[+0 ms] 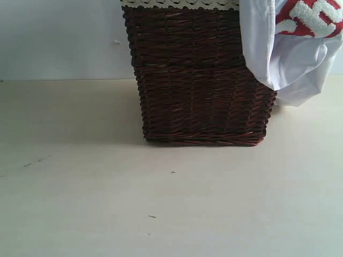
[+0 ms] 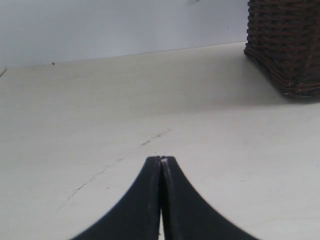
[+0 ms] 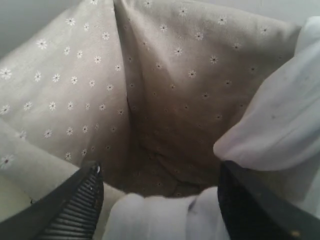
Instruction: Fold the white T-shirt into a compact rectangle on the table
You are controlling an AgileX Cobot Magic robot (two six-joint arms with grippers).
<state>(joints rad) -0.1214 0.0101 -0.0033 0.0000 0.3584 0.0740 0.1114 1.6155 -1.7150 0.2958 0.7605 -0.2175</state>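
- My right claw (image 3: 159, 172) is up over the mouth of the wicker basket (image 1: 198, 80). Its jaws stand well apart and are clamped on nothing.
- Between the jaws, close under them, lies a bunched roll of the white T-shirt (image 3: 165, 217). A bigger fold hangs just beside one finger. I judge the claw is placed here to bite into the cloth and lift the shirt out.
- Beyond the claw is the basket's beige, daisy-printed lining (image 3: 165, 75).
- My left claw (image 2: 161, 161) has its jaws pressed together and holds nothing. It sits low over the bare table (image 2: 100, 100) with the basket ahead and off to one side. I take it to be parked clear.
- From outside, the shirt spills over the basket's rim and down its outer wall. It is soft, crumpled and white, with fuzzy lettering (image 1: 311, 16) on red. Folding has not begun.
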